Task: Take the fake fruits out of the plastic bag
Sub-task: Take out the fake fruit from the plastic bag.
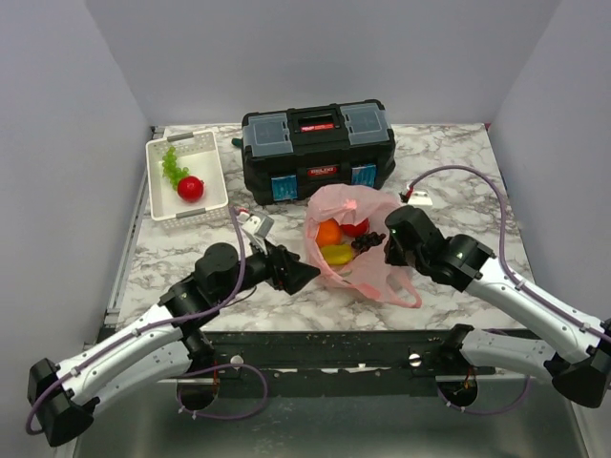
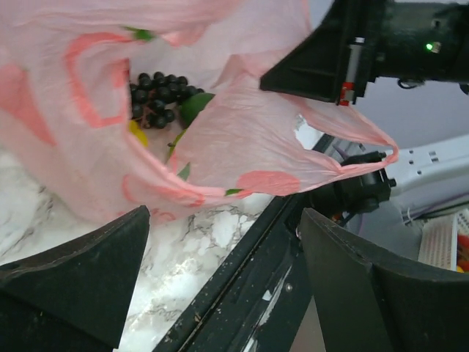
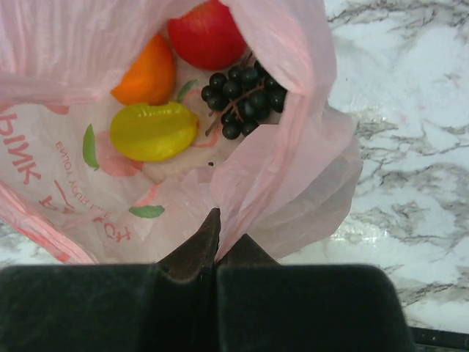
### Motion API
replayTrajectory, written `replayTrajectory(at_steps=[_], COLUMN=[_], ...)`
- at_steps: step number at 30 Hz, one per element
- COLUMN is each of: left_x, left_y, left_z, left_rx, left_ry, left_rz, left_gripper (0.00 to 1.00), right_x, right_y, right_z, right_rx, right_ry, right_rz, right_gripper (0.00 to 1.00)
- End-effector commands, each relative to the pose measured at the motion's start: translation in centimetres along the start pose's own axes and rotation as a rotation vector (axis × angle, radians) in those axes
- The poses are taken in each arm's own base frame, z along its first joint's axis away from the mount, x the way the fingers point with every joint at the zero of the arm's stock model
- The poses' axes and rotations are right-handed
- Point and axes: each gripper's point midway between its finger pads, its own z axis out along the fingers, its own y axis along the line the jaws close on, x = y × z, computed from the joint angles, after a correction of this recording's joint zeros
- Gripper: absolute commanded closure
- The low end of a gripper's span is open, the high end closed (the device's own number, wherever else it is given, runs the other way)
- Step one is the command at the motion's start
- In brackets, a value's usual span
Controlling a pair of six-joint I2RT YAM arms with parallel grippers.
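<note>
The pink bag (image 1: 368,272) lies near the middle of the marble table (image 1: 458,172), its mouth open upward. Four fruits are inside it. Seen from above, the orange (image 1: 329,232) sits at 10 o'clock in the opening and the red apple (image 1: 356,227) at 1 o'clock. The yellow lemon (image 1: 336,254) is at 7 o'clock and the dark grapes (image 1: 368,241) at 3 o'clock.

The right pincer (image 3: 217,220) comes in from 3 o'clock of the bag. Its jaws are pressed together on the thin plastic of the bag's rim, just beside the grapes, and they hold that edge up. The left pincer (image 2: 223,220) sits at 9 o'clock of the bag. Its jaws are spread wide with nothing between them, and their tips point at the bag's side, near it but not touching.

A black toolbox (image 1: 318,153) stands at 12 o'clock on the table, just behind the bag. A white basket (image 1: 212,186) sits at 10 o'clock and holds a bunch of green grapes (image 1: 172,164) and a red fruit (image 1: 191,188).
</note>
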Motion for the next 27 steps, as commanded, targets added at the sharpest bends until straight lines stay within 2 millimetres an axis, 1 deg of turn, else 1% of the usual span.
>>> replayTrajectory(at_steps=[1, 3, 5, 9, 12, 13, 14, 15, 18, 21, 24, 27], left_x=[-0.9, -0.4, -0.1, 0.5, 1.2, 1.2, 1.7, 1.4, 2.3, 2.8, 3.0, 3.9], left_y=[-2.7, -3.9, -4.6, -4.6, -3.3, -2.6, -1.4, -1.1, 0.6, 2.2, 3.8, 5.9], left_z=[2.5, 3.8, 5.2, 7.9, 9.9, 10.6, 11.2, 11.8, 13.1, 13.8, 14.0, 13.9], left_rx=[0.073, 0.102, 0.101, 0.080, 0.003, -0.039, -0.096, -0.132, -0.213, -0.293, -0.349, -0.403], left_ry=[-0.033, 0.000, 0.021, 0.066, 0.115, 0.121, 0.152, 0.158, 0.226, 0.252, 0.267, 0.305], left_rz=[0.154, 0.222, 0.264, 0.280, 0.304, 0.318, 0.324, 0.332, 0.361, 0.378, 0.372, 0.330], left_gripper=[0.21, 0.28, 0.33, 0.38, 0.39, 0.39, 0.40, 0.41, 0.42, 0.43, 0.44, 0.47], right_x=[2.4, 2.6, 2.8, 3.0, 3.4, 3.4, 3.4, 3.4, 3.3, 3.4, 3.8, 4.0], right_y=[-0.8, -1.2, -1.4, -1.4, -0.9, -0.6, -0.4, -0.2, 0.7, 1.7, 2.4, 2.8], right_z=[-0.6, -0.8, -0.9, -1.0, -0.8, -0.7, -0.6, -0.5, -0.4, -0.1, 0.1, 0.3], right_rx=[0.006, 0.018, 0.022, 0.021, -0.004, -0.014, -0.021, -0.031, -0.062, -0.108, -0.138, -0.153], right_ry=[0.083, 0.087, 0.086, 0.089, 0.104, 0.108, 0.110, 0.111, 0.115, 0.126, 0.141, 0.156], right_rz=[0.067, 0.075, 0.083, 0.105, 0.106, 0.107, 0.105, 0.107, 0.114, 0.114, 0.112, 0.108], right_gripper=[0.99, 0.99, 0.99, 0.99, 0.99, 0.99, 0.99, 0.99, 0.99, 0.99, 0.99, 0.99])
